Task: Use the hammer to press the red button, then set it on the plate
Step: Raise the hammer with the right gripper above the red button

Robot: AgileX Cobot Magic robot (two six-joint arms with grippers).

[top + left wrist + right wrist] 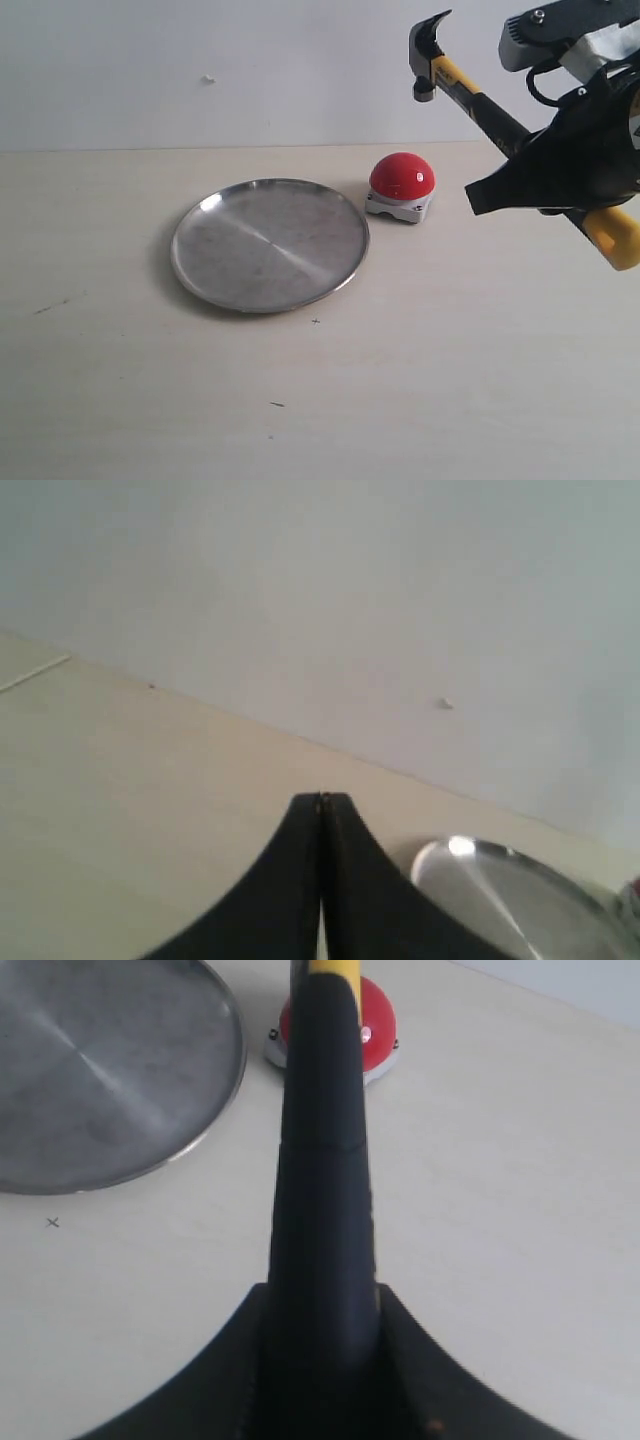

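My right gripper (492, 193) is shut on the black handle of the hammer (478, 97), held in the air at the right of the exterior view. Its dark steel head (430, 52) points up and left, above and just right of the red button (402, 176). The yellow handle end (614, 236) sticks out below the gripper. In the right wrist view the handle (322, 1160) runs from my right gripper (322, 1295) toward the red button (375, 1030). The steel plate (268, 243) lies left of the button. My left gripper (322, 802) is shut on nothing, with the plate (520, 900) beside it.
The light wooden table (450, 380) runs to a white wall (200, 70) behind. Small dark marks (276, 404) dot the tabletop in front of the plate.
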